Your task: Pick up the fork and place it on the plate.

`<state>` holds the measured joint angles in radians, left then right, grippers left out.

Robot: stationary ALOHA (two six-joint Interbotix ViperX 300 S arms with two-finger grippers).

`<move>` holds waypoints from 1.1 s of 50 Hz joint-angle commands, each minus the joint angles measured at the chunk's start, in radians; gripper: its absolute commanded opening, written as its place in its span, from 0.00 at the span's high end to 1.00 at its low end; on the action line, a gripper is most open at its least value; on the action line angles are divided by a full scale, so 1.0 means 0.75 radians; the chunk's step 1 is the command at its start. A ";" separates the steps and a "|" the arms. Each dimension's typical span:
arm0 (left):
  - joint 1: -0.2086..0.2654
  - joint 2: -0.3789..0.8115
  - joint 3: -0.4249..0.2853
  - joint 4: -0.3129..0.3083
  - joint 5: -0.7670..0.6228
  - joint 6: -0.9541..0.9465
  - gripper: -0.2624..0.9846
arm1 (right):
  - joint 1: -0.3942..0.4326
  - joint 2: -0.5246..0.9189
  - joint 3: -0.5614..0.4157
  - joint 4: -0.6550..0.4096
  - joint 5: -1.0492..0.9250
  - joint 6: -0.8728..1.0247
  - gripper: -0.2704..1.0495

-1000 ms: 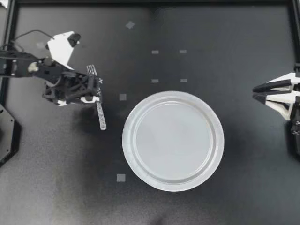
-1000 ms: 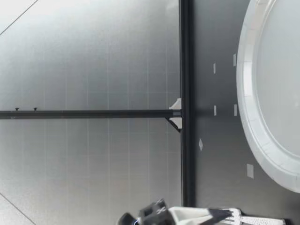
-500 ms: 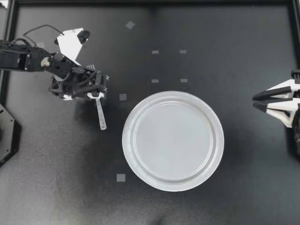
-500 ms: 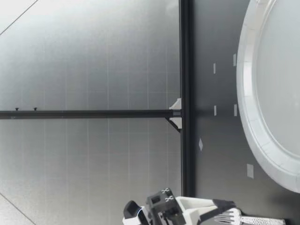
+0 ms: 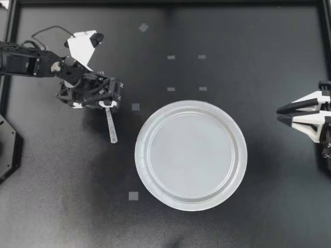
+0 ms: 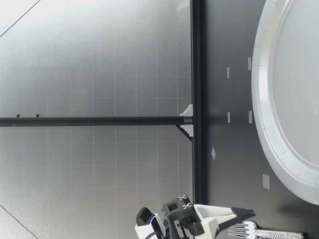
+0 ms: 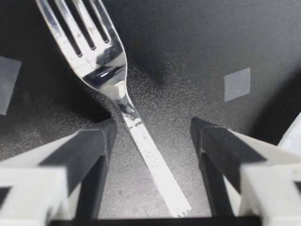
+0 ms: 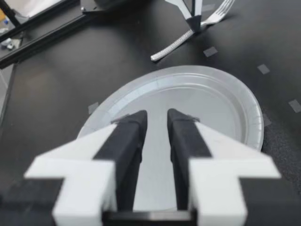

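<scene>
Black tabletop (image 5: 217,41) dotted with small grey tape squares fills the scene, with a white plate (image 5: 190,104) resting near its middle. The fork (image 5: 111,126) lies flat on the table near the plate, on my left arm's side, and does not touch it. From above, only its handle shows, sticking out from under my left gripper (image 5: 106,103).

My left gripper is spread wide and straddles the fork's neck. In the left wrist view, the fork (image 7: 117,89) runs between the dark fingers (image 7: 94,143). One finger sits just beside the neck and the other stands well apart, so nothing is clamped. From table height, the tines (image 6: 244,230) rest on the surface just under the gripper's tip (image 6: 239,214).

My right gripper (image 5: 280,114) hangs at the far right edge, well apart from the plate. Its fingers (image 8: 129,136) are partly open, with a clear gap between them, and hold nothing. They point toward the plate (image 8: 225,108).
</scene>
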<state>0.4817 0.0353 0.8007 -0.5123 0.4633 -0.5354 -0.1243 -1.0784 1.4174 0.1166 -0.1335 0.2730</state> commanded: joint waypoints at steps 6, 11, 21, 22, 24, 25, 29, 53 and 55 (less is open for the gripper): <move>0.006 -0.010 -0.027 0.006 0.004 -0.002 0.43 | 0.008 0.016 0.014 0.002 -0.039 0.014 0.53; 0.006 -0.002 -0.029 0.006 0.010 -0.004 0.44 | 0.010 0.006 0.031 0.002 -0.047 0.027 0.53; 0.006 0.022 -0.037 0.006 0.010 -0.010 0.45 | 0.010 0.004 0.043 0.002 -0.061 0.029 0.53; 0.008 0.027 -0.037 0.006 0.010 -0.010 0.45 | 0.012 0.004 0.043 0.002 -0.063 0.029 0.53; 0.012 0.035 -0.037 0.006 0.012 -0.010 0.45 | 0.018 0.004 0.043 0.002 -0.067 0.029 0.53; 0.014 0.039 -0.039 0.006 0.012 -0.010 0.45 | 0.022 0.004 0.043 0.002 -0.070 0.027 0.53; 0.018 0.043 -0.041 0.006 0.012 -0.012 0.45 | 0.045 0.006 0.043 0.000 -0.098 0.027 0.53; 0.022 0.006 -0.123 0.094 0.139 -0.006 0.74 | 0.061 0.022 0.047 -0.006 -0.135 0.031 0.53; 0.022 -0.027 -0.168 0.125 0.164 -0.006 0.74 | 0.061 0.029 0.035 -0.006 -0.137 0.035 0.52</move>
<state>0.5001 0.0767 0.7547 -0.4663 0.5476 -0.5461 -0.0844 -1.0784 1.4696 0.1150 -0.2240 0.2945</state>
